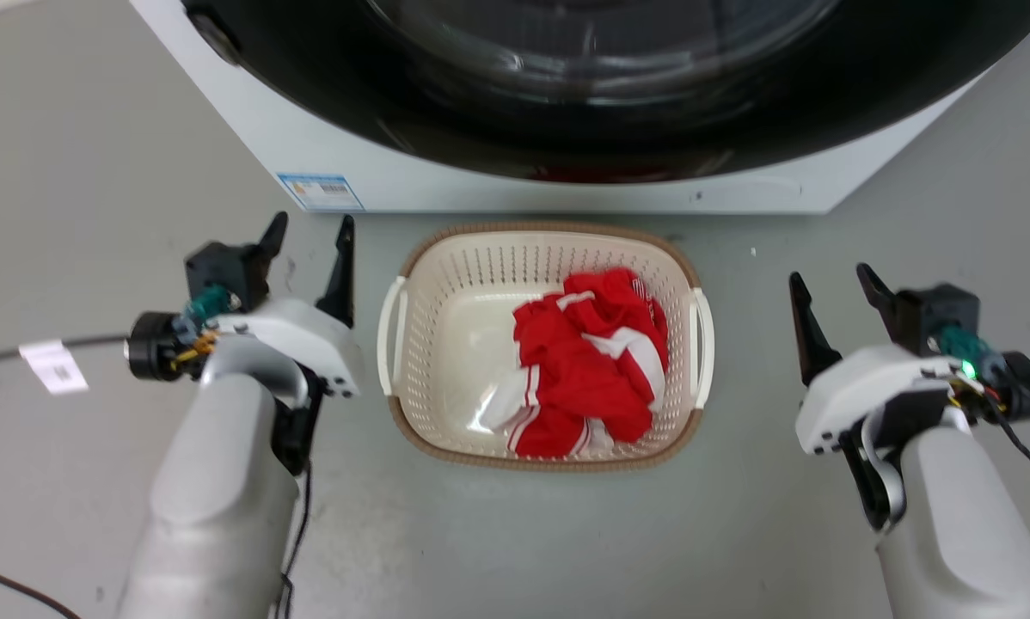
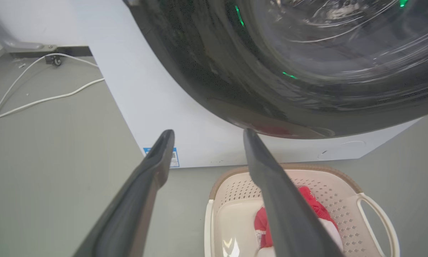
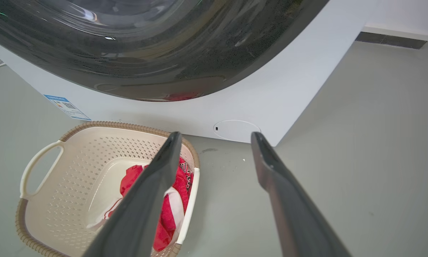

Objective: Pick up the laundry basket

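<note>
Basket position: the laundry basket [image 1: 498, 262] is set on the grey floor [image 1: 515, 533] just in front of the washer [image 1: 481, 185], between the two arms. A red and white garment [image 1: 592, 370] is heaped in its right half.
Left gripper: the left gripper [image 1: 312, 223] is held wide open and empty, near the left handle [image 1: 388, 335] but apart from it.
Right gripper: the right gripper [image 1: 829, 277] is likewise spread with nothing held, a little farther off from the right handle [image 1: 704, 335].
Step in hand: judged to be the approach, since no contact is made with the basket yet.
Next move: each gripper is to be brought inward and lowered to its own handle. The fingers are to be set either side of the white loop and closed. An even lift by both arms is called for, so that the basket is not tipped.
Surroundings: a blue sticker [image 1: 320, 191] is seen on the washer's lower front. A paper tag [image 1: 55, 367] and a dark cable [image 1: 16, 351] lie on the floor at the left.
Obstacles: the washer front is close behind the rim, so little room is left there. The handles themselves are unobstructed.
</note>
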Robot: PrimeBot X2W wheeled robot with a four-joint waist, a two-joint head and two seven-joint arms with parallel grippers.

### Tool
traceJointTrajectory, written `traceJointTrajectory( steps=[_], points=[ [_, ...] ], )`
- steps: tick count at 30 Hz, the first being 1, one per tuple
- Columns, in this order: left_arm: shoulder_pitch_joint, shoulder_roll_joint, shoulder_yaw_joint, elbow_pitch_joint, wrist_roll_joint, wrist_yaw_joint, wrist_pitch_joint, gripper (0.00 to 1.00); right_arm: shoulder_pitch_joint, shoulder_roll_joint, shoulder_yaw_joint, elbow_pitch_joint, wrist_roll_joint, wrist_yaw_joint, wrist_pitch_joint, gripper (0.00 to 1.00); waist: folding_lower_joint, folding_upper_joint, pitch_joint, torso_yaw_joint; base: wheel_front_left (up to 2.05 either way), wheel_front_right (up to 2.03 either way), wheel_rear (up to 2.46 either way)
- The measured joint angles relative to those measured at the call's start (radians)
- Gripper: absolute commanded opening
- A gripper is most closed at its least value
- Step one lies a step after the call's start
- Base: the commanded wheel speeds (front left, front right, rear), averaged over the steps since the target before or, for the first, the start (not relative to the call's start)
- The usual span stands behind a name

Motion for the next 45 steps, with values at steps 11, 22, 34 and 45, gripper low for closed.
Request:
traceJointTrajectory(
  steps=[11,22,34,45],
  points=[
    [-0.223,0.063,-0.077,0.250,-0.104,-0.016,0.136,1.00,-0.223,0.000,0.055,0.267,0.067,0.000,0.092,1.00,0.0000,0.0000,0.165,-0.033,0.00,0.00,0.00],
    [-0.349,0.123,-0.282,0.326,-0.328,-0.018,0.360,1.00,-0.417,0.000,0.149,0.523,0.180,0.000,0.181,1.00,0.0000,0.0000,0.290,-0.055,0.00,0.00,0.00],
    [-0.442,0.200,-0.429,0.339,-0.481,-0.018,0.492,1.00,-0.577,0.000,0.322,0.652,0.350,0.000,0.241,1.00,-0.0001,0.0000,0.417,-0.079,0.00,0.00,0.00],
    [-0.494,0.225,-0.552,0.353,-0.538,-0.018,0.523,1.00,-0.658,0.000,0.442,0.717,0.454,0.000,0.259,1.00,-0.0001,-0.0001,0.483,-0.085,0.00,0.00,0.00]
  ],
)
